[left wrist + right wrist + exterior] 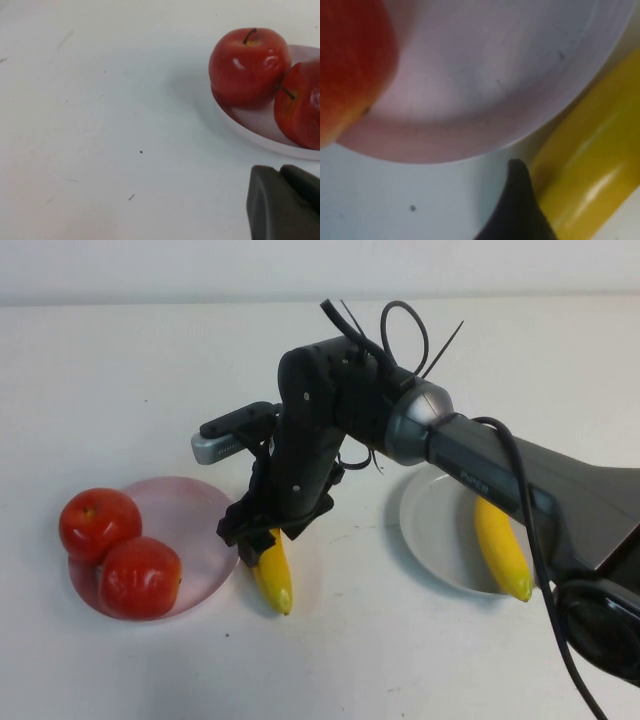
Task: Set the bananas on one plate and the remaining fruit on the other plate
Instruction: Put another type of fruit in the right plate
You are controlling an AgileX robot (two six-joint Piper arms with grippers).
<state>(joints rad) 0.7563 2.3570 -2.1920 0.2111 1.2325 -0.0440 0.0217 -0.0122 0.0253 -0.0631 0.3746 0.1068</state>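
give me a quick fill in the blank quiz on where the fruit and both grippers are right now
1. Both apples sit on the ____ plate.
2. One banana lies on the grey-blue plate; the other banana lies on the ____.
3. The right gripper is down at the banana beside the pink plate, its jaws ____.
4. The left gripper, near the apples, is ____.

Missing words: pink; table; open; shut

My right tool straddles a banana at the pink plate's three o'clock; two apples sit on that plate.
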